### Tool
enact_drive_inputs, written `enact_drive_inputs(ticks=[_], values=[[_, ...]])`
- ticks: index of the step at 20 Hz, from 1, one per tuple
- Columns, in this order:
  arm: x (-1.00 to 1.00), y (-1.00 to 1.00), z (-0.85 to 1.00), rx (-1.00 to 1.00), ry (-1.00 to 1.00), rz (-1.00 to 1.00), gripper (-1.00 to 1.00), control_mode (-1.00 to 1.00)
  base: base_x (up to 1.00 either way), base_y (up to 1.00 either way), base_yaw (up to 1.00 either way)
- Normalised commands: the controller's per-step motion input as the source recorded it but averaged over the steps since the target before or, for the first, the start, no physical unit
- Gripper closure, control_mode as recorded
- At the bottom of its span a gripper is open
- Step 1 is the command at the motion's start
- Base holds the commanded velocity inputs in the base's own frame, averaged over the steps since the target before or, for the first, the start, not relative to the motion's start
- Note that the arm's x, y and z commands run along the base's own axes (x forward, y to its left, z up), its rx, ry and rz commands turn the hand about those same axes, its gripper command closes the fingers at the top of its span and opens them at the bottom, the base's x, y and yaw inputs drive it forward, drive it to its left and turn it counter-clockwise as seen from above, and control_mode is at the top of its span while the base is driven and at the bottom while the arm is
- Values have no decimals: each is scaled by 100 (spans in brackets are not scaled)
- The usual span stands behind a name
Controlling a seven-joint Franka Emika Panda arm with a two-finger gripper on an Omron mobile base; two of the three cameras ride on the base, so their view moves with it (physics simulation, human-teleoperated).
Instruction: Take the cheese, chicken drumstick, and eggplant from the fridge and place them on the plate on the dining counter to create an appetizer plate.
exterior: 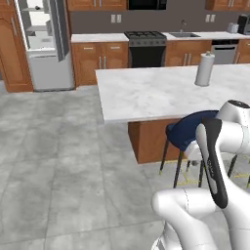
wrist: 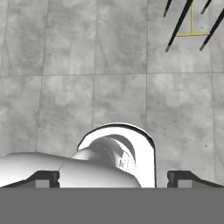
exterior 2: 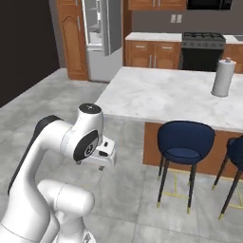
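The fridge [exterior: 46,68] stands at the far left of the kitchen with its upper door open; it shows again as the fridge [exterior 2: 97,61] at the back. Its pale shelves are too small to make out the cheese, chicken drumstick or eggplant. The dining counter [exterior: 156,93], white marble on a brown base, lies ahead; the plate is out of view on the stretch of counter [exterior 2: 166,95] that shows. My gripper [exterior 2: 101,166] hangs folded close to the base, pointing down at the floor. Its fingertips [wrist: 43,178] stand wide apart, open, with nothing between them.
A paper towel roll [exterior: 205,69] stands on the island. Dark blue stools [exterior 2: 185,140] with thin black legs sit along its near side, right in front of the arm. A stove [exterior: 146,49] and wall cabinets line the back. Grey tiled floor stretches left toward the fridge.
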Motion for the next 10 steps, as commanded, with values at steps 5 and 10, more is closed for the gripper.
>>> enact_drive_inputs(ticks=[5, 10], values=[[0, 0, 0, 0, 0, 0, -100, 100, 8, 100, 0], [0, 0, 0, 0, 0, 0, -100, 100, 14, 100, 0]])
